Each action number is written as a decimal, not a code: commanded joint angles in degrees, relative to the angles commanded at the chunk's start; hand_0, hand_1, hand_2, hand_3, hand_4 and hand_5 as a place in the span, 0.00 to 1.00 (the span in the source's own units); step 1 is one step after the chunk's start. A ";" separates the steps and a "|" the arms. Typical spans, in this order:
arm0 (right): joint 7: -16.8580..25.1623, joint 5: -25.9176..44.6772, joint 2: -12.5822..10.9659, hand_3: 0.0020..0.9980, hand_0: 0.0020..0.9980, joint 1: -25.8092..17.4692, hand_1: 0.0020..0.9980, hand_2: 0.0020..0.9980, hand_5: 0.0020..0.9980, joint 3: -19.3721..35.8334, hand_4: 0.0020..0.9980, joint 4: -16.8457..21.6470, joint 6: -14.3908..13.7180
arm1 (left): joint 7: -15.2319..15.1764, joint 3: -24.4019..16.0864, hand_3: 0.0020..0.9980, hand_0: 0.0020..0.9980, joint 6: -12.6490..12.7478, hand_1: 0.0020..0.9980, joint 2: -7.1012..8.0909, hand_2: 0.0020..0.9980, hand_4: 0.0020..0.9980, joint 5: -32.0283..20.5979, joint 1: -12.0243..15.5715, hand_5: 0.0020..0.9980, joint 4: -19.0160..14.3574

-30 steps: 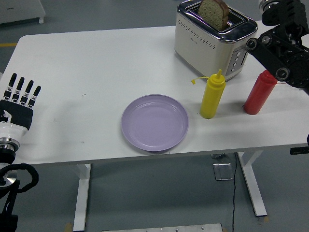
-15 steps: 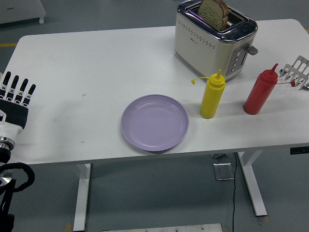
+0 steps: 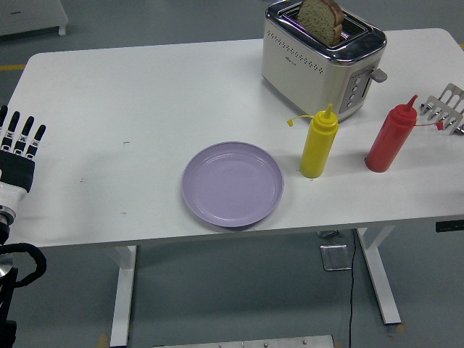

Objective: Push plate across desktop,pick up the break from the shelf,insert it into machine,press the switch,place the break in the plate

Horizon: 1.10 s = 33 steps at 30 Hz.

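Note:
A lilac plate (image 3: 232, 184) lies near the table's front edge, at the middle. At the back right stands a cream and chrome toaster (image 3: 319, 59) with a slice of brown bread (image 3: 320, 19) sticking up out of its slot. The toaster's lever (image 3: 377, 74) shows on its right end. A metal rack (image 3: 446, 108) sits at the right edge, with no bread on its visible part. My left hand (image 3: 18, 146) rests at the left edge, fingers straight and holding nothing. My right arm is out of view.
A yellow squeeze bottle (image 3: 319, 143) and a red squeeze bottle (image 3: 391, 137) stand in front of the toaster, right of the plate. The white table (image 3: 130, 101) runs wide to the left.
My right arm, which was over the toaster's right end a second ago, has left the view, uncovering the rack. My left hand has slid a little left.

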 joint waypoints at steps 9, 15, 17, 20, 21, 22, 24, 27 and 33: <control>3.04 -10.00 -0.31 0.58 0.50 0.18 0.47 0.66 0.00 -8.12 0.00 -0.75 -2.36 | 0.02 -0.05 0.84 0.82 -0.04 0.88 -0.03 0.95 0.61 0.01 0.10 1.00 -0.02; 3.34 -14.36 1.01 0.59 0.50 1.12 0.46 0.66 0.00 -12.51 0.00 -0.45 -3.31 | 0.04 -0.04 0.84 0.82 -0.08 0.88 -0.06 0.95 0.61 0.05 0.13 1.00 -0.02; 3.06 -15.41 1.51 0.59 0.50 1.38 0.46 0.66 0.00 -13.34 0.00 -0.28 -3.44 | 0.06 -0.03 0.84 0.82 -0.10 0.88 -0.07 0.95 0.61 0.08 0.13 1.00 -0.02; 2.60 -16.74 2.50 0.59 0.50 1.92 0.45 0.65 0.00 -14.70 0.00 0.07 -3.45 | 0.11 -0.04 0.84 0.82 -0.12 0.88 -0.10 0.95 0.61 0.16 0.14 1.00 0.02; 2.49 -16.98 2.75 0.59 0.50 2.07 0.45 0.65 0.00 -15.08 0.00 0.18 -3.42 | 0.13 -0.04 0.84 0.82 -0.13 0.88 -0.11 0.95 0.61 0.18 0.14 1.00 0.03; 2.34 -17.14 3.06 0.59 0.50 2.32 0.45 0.65 0.00 -15.66 0.00 0.31 -3.36 | 0.14 -0.04 0.84 0.82 -0.14 0.88 -0.11 0.95 0.61 0.19 0.13 1.00 0.04; 2.16 -17.08 3.59 0.59 0.50 2.73 0.45 0.63 0.00 -16.58 0.00 0.47 -3.22 | 0.16 -0.03 0.84 0.82 -0.15 0.88 -0.13 0.95 0.61 0.21 0.12 1.00 0.08; 1.98 -16.61 4.38 0.59 0.50 3.26 0.45 0.63 0.00 -17.66 0.00 0.53 -2.92 | 0.20 0.03 0.84 0.82 -0.17 0.88 -0.17 0.95 0.61 0.25 0.13 1.00 0.13; 1.62 -15.42 5.82 0.58 0.51 4.19 0.45 0.60 0.00 -19.54 0.00 1.11 -2.11 | 0.26 -0.12 0.84 0.82 -0.21 0.88 -0.19 0.95 0.61 0.35 0.24 1.00 0.25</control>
